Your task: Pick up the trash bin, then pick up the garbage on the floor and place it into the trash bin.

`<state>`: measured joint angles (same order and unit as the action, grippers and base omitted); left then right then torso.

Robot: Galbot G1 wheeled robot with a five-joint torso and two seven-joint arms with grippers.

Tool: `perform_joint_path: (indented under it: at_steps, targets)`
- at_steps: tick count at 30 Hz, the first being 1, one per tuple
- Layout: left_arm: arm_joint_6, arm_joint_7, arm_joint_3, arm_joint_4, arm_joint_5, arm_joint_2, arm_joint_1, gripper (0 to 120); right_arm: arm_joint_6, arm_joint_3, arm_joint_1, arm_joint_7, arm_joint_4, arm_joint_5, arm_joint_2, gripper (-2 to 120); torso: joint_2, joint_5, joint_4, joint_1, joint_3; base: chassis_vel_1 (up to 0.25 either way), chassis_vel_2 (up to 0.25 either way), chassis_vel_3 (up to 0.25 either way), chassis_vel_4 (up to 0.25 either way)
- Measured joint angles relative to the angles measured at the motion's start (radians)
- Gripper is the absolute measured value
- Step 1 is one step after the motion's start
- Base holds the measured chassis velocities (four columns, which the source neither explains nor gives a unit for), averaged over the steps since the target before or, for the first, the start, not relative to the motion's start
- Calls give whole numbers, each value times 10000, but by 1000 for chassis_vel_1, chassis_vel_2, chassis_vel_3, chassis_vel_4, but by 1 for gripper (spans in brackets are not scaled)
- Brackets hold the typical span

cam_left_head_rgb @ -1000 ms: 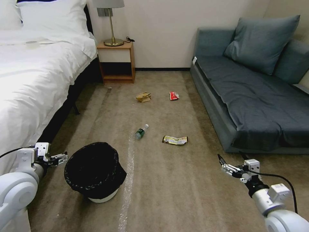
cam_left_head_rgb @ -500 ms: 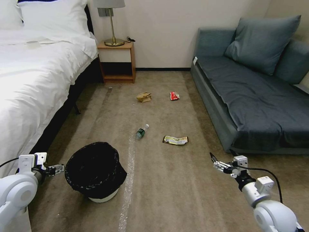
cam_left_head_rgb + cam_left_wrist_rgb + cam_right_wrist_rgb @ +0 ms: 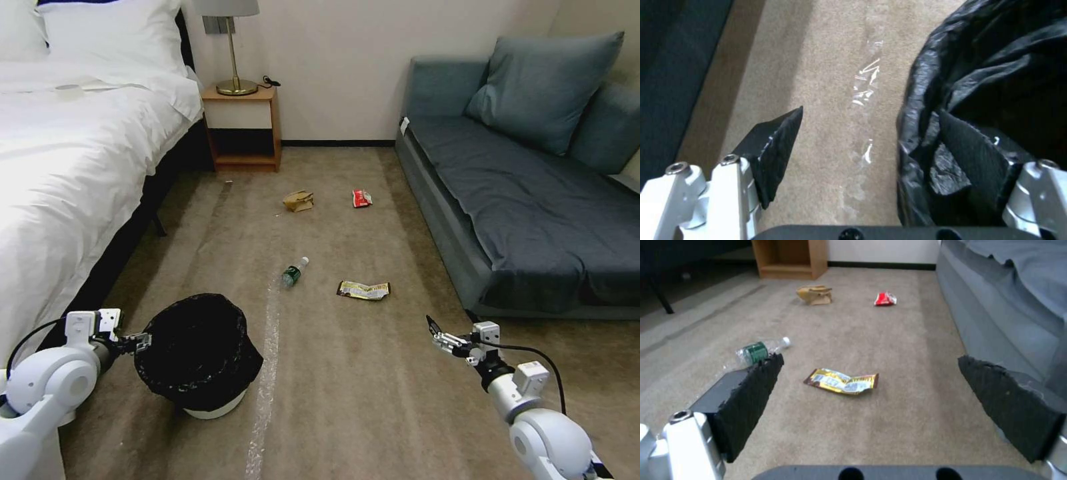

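1 pad [image 3: 960, 146] hidden inside trash bin [image 3: 200, 353].

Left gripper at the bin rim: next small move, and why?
Probably close the left gripper on the rim. It is open, one finger inside the bag-lined trash bin, the other outside over the floor, so the rim sits between them. The right gripper hangs open above the floor.

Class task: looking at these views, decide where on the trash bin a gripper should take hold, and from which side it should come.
Grip the trash bin by its bag-covered rim on the bed side, one finger inside and one outside. It stands upright with its mouth open, and the open left gripper is already at that edge, so come from the robot's left.
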<state>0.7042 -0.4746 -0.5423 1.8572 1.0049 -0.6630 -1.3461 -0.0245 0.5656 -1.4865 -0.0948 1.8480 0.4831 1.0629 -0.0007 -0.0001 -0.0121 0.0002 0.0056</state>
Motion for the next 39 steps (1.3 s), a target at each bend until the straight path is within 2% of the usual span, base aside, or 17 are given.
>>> perform_joint_path:
  at_steps: [3,4,5,7,8,9,10,12,14,17,19,20,22,25,27,34,39]
  targets:
    - [-77,176,383,-403,-304,-139,388,81,8,-74,56,4,-87,0,14,100,1,0,1,0,0,0,0,0,0]
    - [-109,224,634,-683,-469,-257,740,81,18,-121,104,18,-136,6,42,100,0,0,0,0,0,0,0,0,0]
    - [-109,224,634,-683,-469,-257,740,81,18,-121,104,18,-136,6,42,100,0,0,0,0,0,0,0,0,0]
    - [-156,253,1200,-1229,-669,-497,1486,81,35,-229,153,41,-188,18,59,100,0,0,-1,0,0,0,0,0,0]
    - [-161,266,1347,-1362,-679,-566,1673,81,37,-257,169,47,-191,26,57,100,0,0,-2,0,0,0,0,0,0]
    - [-161,266,1347,-1362,-679,-566,1673,81,37,-257,169,47,-191,26,57,100,0,0,-2,0,0,0,0,0,0]
    - [-161,264,1583,-1583,-697,-685,1962,81,42,-299,197,57,-204,47,56,100,0,2,-1,0,0,0,0,0,0]
    - [-161,264,1767,-1771,-722,-784,2190,80,45,-316,251,74,-232,87,56,100,0,1,-2,0,0,0,0,0,0]
    - [-162,286,2021,-2067,-882,-972,2438,74,51,-355,374,149,-296,167,54,100,0,2,-2,0,0,0,0,0,0]
    - [-162,307,2126,-2217,-1033,-1082,2487,71,51,-378,435,192,-336,215,43,100,0,2,-2,0,0,0,0,0,0]
    - [-204,338,2209,-2480,-1402,-1336,2519,58,52,-399,562,239,-437,309,16,100,2,16,1,-1,-3,0,0,0,0]
    - [-204,338,2209,-2480,-1402,-1336,2519,58,52,-399,562,239,-437,309,16,100,2,16,1,-1,-3,0,0,0,0]
    - [-207,449,2201,-2615,-1642,-1393,2491,49,63,-433,609,258,-514,343,6,100,3,21,2,-1,-5,0,0,0,0]
    - [-220,567,2183,-2676,-1783,-1393,2458,42,85,-467,637,260,-565,346,14,100,4,23,4,-1,-6,0,0,0,0]
    - [-399,819,2135,-2725,-2096,-1372,2394,35,111,-531,660,269,-613,345,58,100,4,12,4,-1,-6,0,0,0,0]
    - [-834,1102,2042,-2709,-2545,-1346,2312,34,155,-588,657,307,-623,326,87,100,3,-7,2,-1,1,0,0,0,0]
    - [-827,1314,1982,-2454,-2758,-1192,2198,25,171,-553,631,406,-562,361,21,100,2,-12,-3,-1,2,0,0,0,0]
